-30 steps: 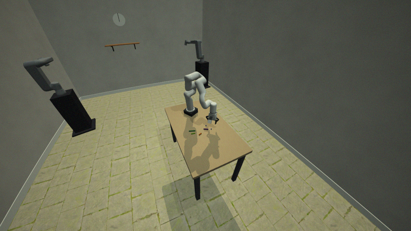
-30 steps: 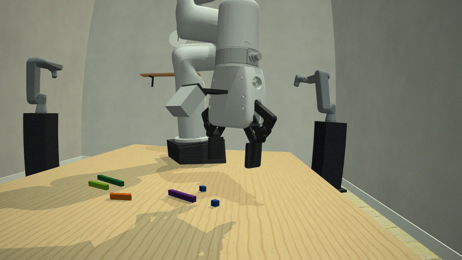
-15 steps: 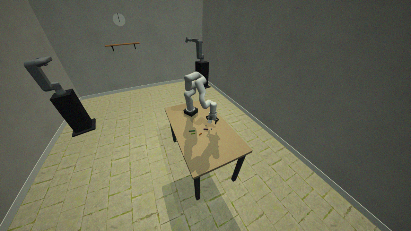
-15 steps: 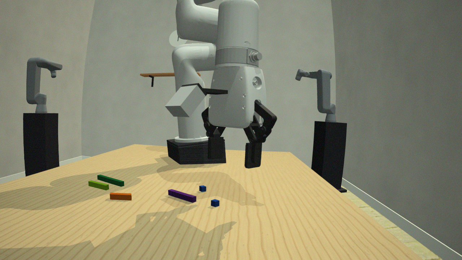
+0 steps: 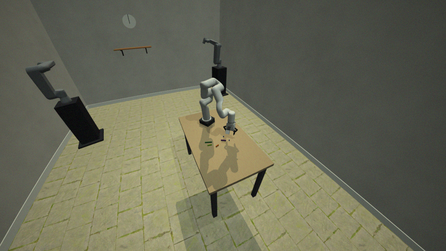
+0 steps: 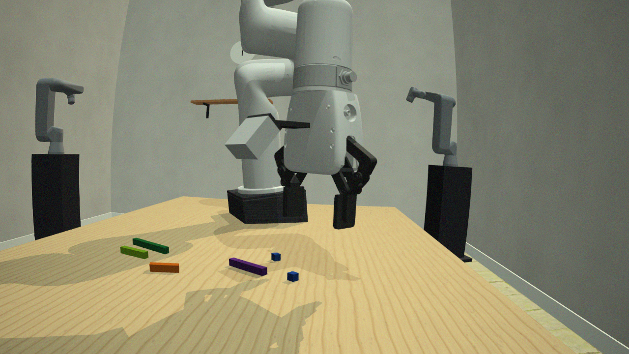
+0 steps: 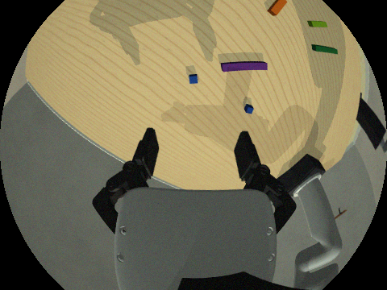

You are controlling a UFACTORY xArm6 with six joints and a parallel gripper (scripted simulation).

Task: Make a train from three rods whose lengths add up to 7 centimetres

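My gripper (image 6: 319,211) (image 7: 197,138) (image 5: 231,132) is open and empty, hanging above the table behind the rods. Two blue cubes lie apart: one (image 6: 275,256) (image 7: 248,109) nearer the gripper, one (image 6: 293,276) (image 7: 193,79) further forward. A purple rod (image 6: 247,266) (image 7: 243,66) (image 5: 223,140) lies flat to their left. An orange rod (image 6: 163,267) (image 7: 277,6) (image 5: 216,145), a lime rod (image 6: 134,251) (image 7: 318,24) and a green rod (image 6: 150,245) (image 7: 325,48) (image 5: 208,142) lie further left, all apart from each other.
The arm's base (image 6: 264,210) (image 5: 206,121) stands at the back of the wooden table (image 6: 395,281) (image 5: 237,162). The table's right edge runs close beside the gripper. Two other arms on black pedestals (image 6: 54,193) (image 6: 446,206) stand on the floor away from the table.
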